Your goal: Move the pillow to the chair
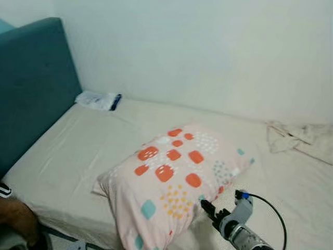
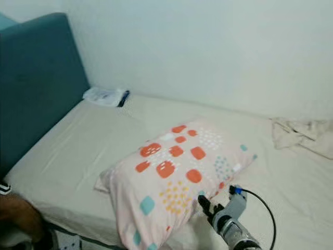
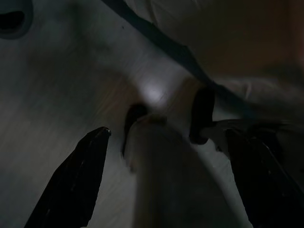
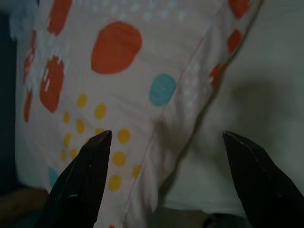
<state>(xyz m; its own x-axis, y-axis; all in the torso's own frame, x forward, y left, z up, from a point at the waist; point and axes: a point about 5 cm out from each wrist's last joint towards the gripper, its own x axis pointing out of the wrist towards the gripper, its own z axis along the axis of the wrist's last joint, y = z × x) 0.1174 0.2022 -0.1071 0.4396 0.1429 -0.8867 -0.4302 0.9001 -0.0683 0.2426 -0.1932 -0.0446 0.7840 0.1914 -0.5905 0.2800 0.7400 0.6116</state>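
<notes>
Bed with cream sheet, filling the lower frame. Patterned pillow lying at lower centre; white packet at upper left by the wall; crumpled cloth at right edge.

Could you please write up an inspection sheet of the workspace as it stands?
Surface: bed with pale sheet.
Job's things: patterned pillow lying on the bed; chair: nothing seen.
Clutter: white packet by the headboard; crumpled cloth at far right.
Grippers: right gripper at the pillow's near edge, jaws open; left gripper open, in shade.
Cables: black cable looping off the right wrist.
Surroundings: white wall; a person's limb at lower left.
</notes>
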